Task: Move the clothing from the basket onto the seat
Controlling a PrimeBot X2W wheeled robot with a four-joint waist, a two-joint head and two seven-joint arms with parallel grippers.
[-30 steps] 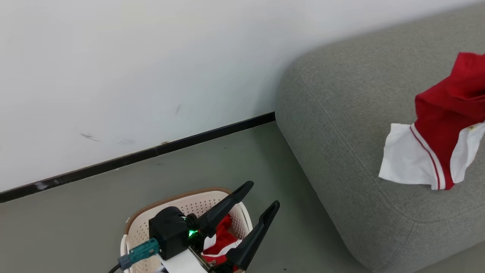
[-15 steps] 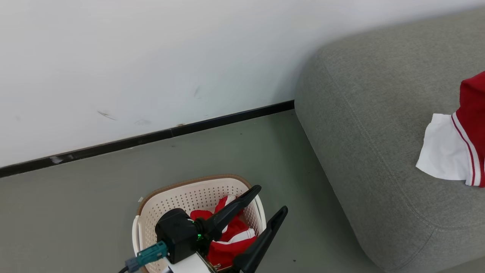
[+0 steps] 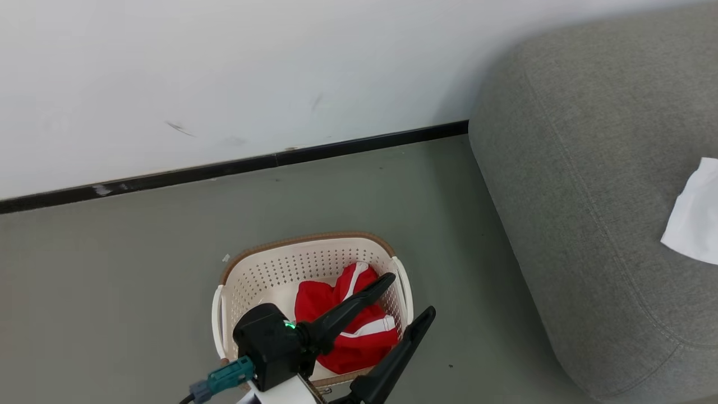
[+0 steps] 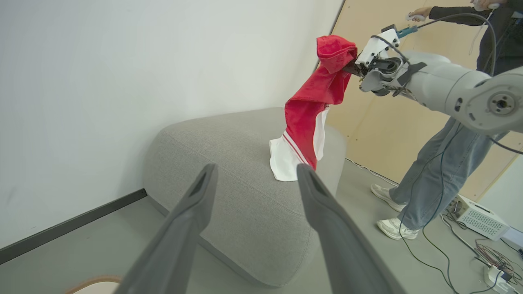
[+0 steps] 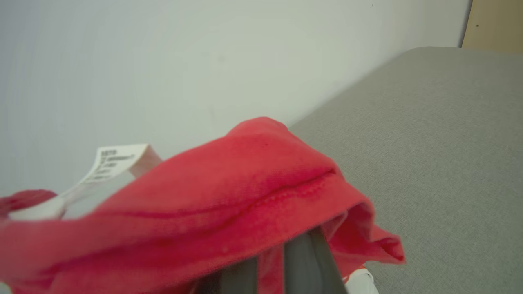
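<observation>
The cream basket (image 3: pixel 305 240) stands on the floor, with a crumpled piece of red clothing (image 3: pixel 342 336) with white stripes lying inside. Above its near right part hovers my left gripper (image 3: pixel 410 294), open and holding nothing; the left wrist view has those fingers (image 4: pixel 256 168) spread wide. My right gripper (image 4: pixel 352 68) is shut on a second red garment (image 4: pixel 312 110). It hangs down so that its white hem (image 3: pixel 693 224) touches the grey seat (image 3: pixel 589 196). In the right wrist view the red fabric (image 5: pixel 229 204) drapes over the fingers (image 5: pixel 302 261), beside a white care label (image 5: pixel 112 161).
A white wall with a black baseboard (image 3: pixel 235 165) runs behind the basket. Grey floor lies between basket and seat. A person (image 4: pixel 433 179) in jeans stands beyond the seat, with cables and a small white box (image 4: pixel 478 216) on the floor nearby.
The head camera has swung, so the basket shows in full and the hanging garment has slid almost off the right edge. Neither gripper has changed its state.
</observation>
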